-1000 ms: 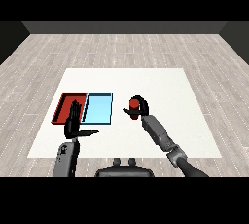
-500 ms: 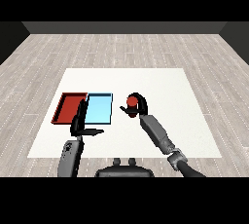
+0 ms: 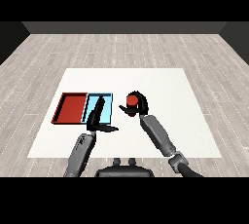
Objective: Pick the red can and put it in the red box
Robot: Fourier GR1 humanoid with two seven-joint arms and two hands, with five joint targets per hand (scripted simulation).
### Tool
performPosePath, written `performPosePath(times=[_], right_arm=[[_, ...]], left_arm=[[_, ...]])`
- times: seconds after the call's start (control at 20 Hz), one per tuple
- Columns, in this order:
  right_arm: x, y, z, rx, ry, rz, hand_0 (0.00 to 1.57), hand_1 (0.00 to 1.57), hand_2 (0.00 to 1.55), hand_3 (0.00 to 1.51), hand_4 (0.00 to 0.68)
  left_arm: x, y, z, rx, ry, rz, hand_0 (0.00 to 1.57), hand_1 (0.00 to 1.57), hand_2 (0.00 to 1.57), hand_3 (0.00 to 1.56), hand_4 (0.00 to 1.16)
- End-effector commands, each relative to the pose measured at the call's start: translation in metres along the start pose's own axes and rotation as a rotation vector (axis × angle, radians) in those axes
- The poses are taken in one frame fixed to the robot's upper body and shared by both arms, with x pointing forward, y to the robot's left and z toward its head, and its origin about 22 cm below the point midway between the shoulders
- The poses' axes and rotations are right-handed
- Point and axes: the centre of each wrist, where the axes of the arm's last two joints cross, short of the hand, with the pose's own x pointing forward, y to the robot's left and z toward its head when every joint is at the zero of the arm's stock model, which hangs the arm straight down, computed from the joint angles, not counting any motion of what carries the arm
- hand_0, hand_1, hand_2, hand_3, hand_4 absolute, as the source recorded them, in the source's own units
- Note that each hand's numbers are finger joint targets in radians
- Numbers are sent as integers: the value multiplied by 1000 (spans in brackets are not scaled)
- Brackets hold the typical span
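The right hand (image 3: 138,102) is curled round the red can (image 3: 130,102), so the pick looks done and the carry toward the red tray (image 3: 71,108) is the step in hand. The can sits just beside the blue tray (image 3: 108,107), at about 3 o'clock from it, and whether its base touches the table (image 3: 170,96) or rides just above it cannot be told from this view. From the can, the red tray lies at 9 o'clock, with the blue tray between the two.

The next move, as I judge it, calls for taking the can toward 9 o'clock across the whole blue tray, keeping it high enough to pass both trays' rims, and only then lowering it inside the red one. The left hand (image 3: 96,116) lies in that path: its fingers are straight and relaxed, holding nothing, stretched over the blue tray and pointing toward 12 o'clock, the thumb sticking out toward 3 o'clock. It may need to give way, or the right arm must pass over it.

The can is a short upright cylinder, dark red on its side with a brighter top face. The black fingers wrap its far and right sides; its left side shows bare.
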Motion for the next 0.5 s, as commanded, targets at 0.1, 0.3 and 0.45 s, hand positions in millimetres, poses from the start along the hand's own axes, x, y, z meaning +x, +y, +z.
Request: performPosePath(times=[0.1,0.3,0.45], right_arm=[[11,-13,20,8,-18,1,1410,1410,1436,1418,653],[22,-22,43,21,-14,2,1410,1410,1425,1413,645],[30,4,29,60,-49,-12,1407,1407,1405,1392,639]], left_arm=[[1,-25,-6,-29,14,18,0,0,0,0,0],[0,-49,-7,-47,26,43,0,0,0,0,0],[-7,-61,14,-72,25,43,0,0,0,0,0]])
